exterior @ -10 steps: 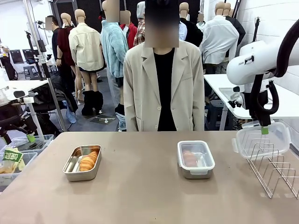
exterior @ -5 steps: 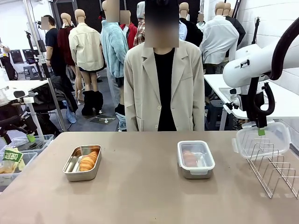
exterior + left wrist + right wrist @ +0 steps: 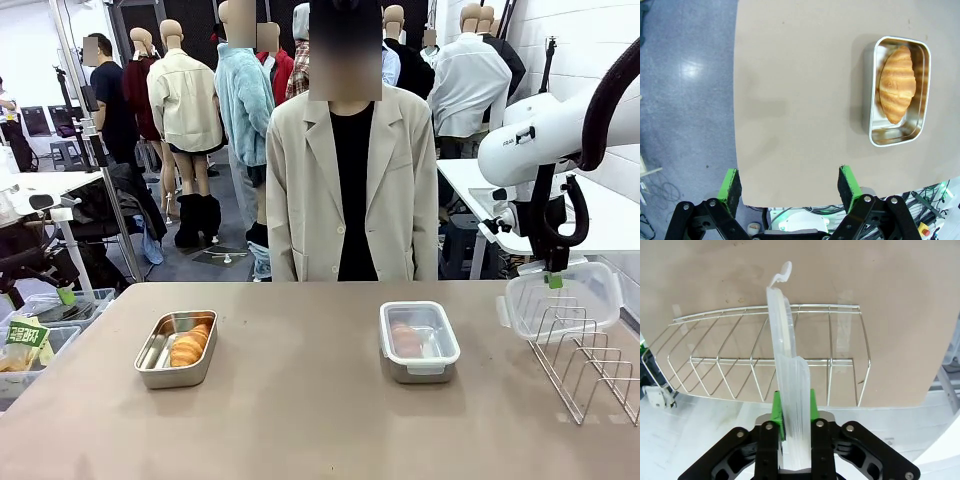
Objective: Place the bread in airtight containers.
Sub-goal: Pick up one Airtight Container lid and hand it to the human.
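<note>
An open steel tin [image 3: 177,349] at the table's left holds one golden croissant-like bread [image 3: 190,345]. In the left wrist view that tin [image 3: 871,95] and its bread [image 3: 896,84] lie far right of my open left gripper [image 3: 789,182], which hovers over the table's edge with nothing between its fingers. A second tin [image 3: 419,341], right of centre, has a clear lid clipped on and bread showing inside. My right gripper [image 3: 553,281] is closing on another clear plastic lid [image 3: 560,300], standing on edge in the wire rack [image 3: 590,365]. Up close, the lid [image 3: 785,340] stands between the right gripper's [image 3: 792,407] pads.
The wire rack [image 3: 765,360] lies at the table's right edge. A person in a beige jacket [image 3: 350,190] stands at the far side, hands out of sight. Bins with a green package [image 3: 25,340] sit beyond the table's left edge.
My right gripper has moved down slightly and is now closing on the clear lid. Both tins and the bread have stayed put.
</note>
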Robot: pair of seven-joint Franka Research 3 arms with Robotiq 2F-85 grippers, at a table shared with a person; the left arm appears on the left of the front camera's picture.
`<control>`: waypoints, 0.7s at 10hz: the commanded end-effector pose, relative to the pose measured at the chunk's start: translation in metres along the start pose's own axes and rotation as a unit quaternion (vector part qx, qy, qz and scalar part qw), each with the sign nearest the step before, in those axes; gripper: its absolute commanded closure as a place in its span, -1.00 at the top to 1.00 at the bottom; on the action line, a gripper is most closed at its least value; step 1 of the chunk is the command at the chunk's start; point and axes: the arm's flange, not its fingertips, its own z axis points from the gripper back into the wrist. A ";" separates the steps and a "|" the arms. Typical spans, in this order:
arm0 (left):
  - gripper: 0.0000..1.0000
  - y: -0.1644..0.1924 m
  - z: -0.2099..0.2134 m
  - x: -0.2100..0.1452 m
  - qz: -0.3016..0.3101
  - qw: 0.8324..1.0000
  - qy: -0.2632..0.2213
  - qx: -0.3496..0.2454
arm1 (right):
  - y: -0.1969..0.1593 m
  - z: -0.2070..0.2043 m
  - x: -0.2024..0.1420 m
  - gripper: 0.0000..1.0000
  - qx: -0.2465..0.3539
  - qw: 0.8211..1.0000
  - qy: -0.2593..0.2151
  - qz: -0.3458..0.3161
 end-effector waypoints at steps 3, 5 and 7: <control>1.00 0.000 0.000 0.000 0.009 1.000 -0.007 0.006 | 0.003 0.007 -0.003 -1.00 -0.012 1.000 0.005 0.007; 1.00 0.000 0.000 0.000 0.009 1.000 -0.007 0.006 | 0.015 0.020 -0.005 -1.00 -0.027 1.000 0.007 0.015; 1.00 0.000 0.000 0.000 0.009 1.000 -0.007 0.006 | 0.043 0.049 -0.014 -1.00 -0.081 0.996 0.014 0.027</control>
